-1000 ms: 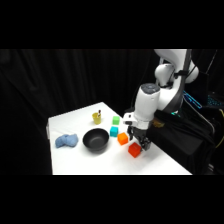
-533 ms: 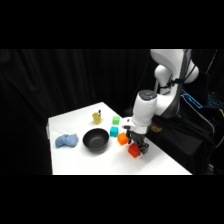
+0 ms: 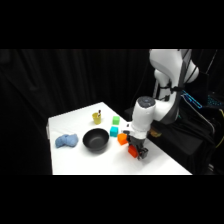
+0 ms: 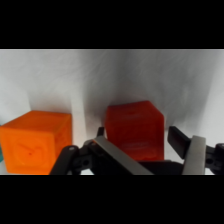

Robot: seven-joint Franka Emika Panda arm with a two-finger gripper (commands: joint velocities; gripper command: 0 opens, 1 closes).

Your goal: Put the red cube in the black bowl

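White counter [image 3: 90,162]: rectangular, carrying all items below.

White arm [image 3: 167,75]: reaching from upper right, bent down over the counter's right half.

Black bowl [image 3: 95,140]: round, glossy, upright near the counter's middle, well apart from the red cube.

Blue cloth [image 3: 65,141]: crumpled, lying left of the bowl, near the counter's left edge.

Gripper [image 3: 138,151]: lowered to the counter surface over the red cube. Fingers [image 4: 192,152] spread to either side of the cube in the wrist view, one at each flank; contact with the cube's sides not discernible.

Yellow cup [image 3: 97,117]: small, behind the bowl.

Red cube [image 4: 134,131]: resting on the counter between the fingers, right of the bowl.

Orange cube [image 4: 36,142]: just beside the red cube, apart from it.

Teal cube [image 3: 114,131]: between bowl and orange cube.

Green cube [image 3: 116,120]: behind the teal one.
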